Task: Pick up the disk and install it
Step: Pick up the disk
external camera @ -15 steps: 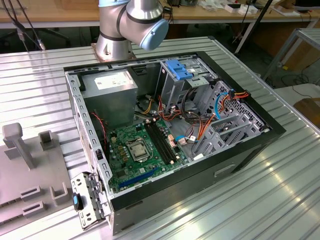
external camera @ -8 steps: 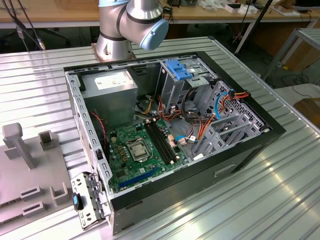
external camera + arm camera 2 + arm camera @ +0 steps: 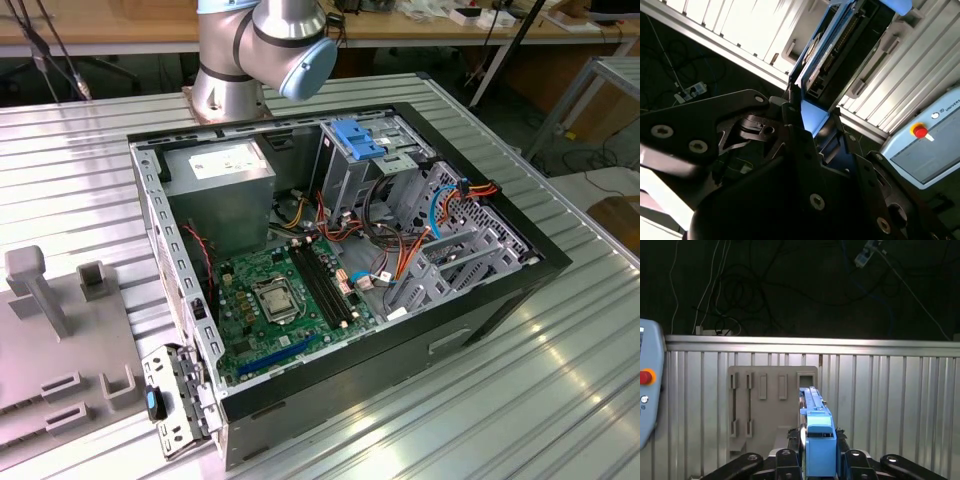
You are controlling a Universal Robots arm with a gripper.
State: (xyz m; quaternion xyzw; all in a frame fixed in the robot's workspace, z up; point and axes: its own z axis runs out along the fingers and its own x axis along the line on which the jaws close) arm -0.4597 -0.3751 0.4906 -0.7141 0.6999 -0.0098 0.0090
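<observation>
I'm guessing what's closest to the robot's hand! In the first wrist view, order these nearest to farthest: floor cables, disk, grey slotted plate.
1. The disk: clamped in the gripper.
2. The grey slotted plate: lying on the table, just past the disk.
3. The floor cables: on the dark floor beyond the table's far edge.

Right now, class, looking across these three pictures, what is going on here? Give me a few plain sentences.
A robot arm's gripper is shut on the disk, a drive in a blue frame, which it holds edge-on between its fingers in both wrist views. Past the disk, the first wrist view shows the ribbed metal table and a grey holder plate. In the exterior view the open computer case sits on that table. The disk is not yet installed in it.
</observation>
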